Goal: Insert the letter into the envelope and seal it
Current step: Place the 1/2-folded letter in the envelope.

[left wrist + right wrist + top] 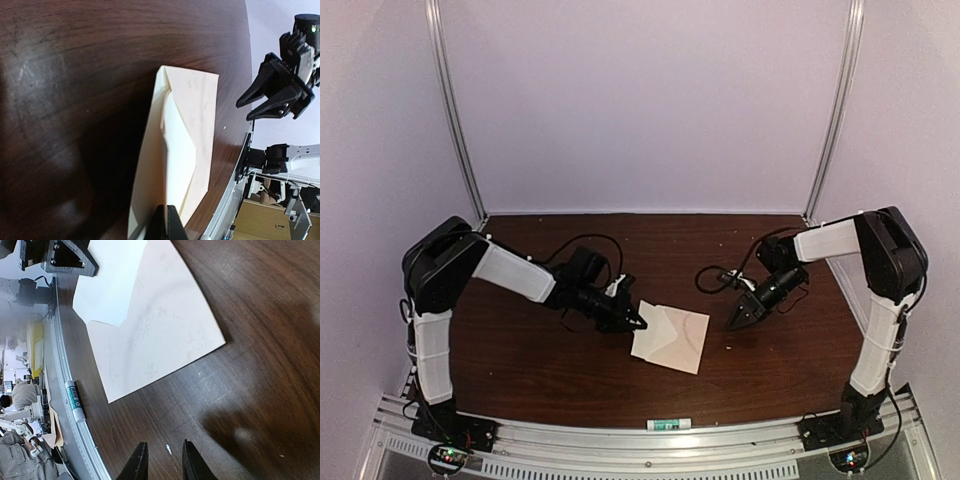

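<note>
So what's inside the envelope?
Nothing inside shows. The pale pointed flap lies folded over the envelope, covering its opening, and the left hand pinches its edge. No loose letter lies on the table, so it may be inside, hidden.

Dark brown wood-grain surface (pixel 540 370); a small white cylindrical tube with green label (pixel 669 424) lies on the grey metal rail (pixel 570 428) at its near edge.

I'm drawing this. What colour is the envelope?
The envelope is pale cream-tan, clearest in the right wrist view.
</note>
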Available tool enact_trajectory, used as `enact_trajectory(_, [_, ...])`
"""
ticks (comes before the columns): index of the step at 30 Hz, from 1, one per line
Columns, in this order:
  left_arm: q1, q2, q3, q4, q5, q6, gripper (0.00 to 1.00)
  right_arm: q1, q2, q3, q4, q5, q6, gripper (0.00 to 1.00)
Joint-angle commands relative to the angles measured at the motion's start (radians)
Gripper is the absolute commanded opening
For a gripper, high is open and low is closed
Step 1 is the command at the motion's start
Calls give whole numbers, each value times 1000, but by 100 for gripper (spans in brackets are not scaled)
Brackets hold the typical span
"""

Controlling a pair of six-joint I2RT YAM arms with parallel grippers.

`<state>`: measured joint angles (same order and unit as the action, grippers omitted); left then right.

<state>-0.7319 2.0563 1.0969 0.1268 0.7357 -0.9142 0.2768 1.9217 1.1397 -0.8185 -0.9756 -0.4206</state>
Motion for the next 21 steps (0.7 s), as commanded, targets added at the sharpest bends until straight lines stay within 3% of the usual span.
enact_trajectory(1, [2, -33, -46, 174, -61, -138, 0, 68, 26, 7, 2, 37, -13, 24])
enact_trajectory(12, [-2, -2, -49, 209, -34, -150, 0, 147, 127, 93, 80, 135, 92, 22])
enact_trajectory(21, [-16, 91, 58, 155, 42, -97, 0, 179, 142, 99, 112, 155, 115, 21])
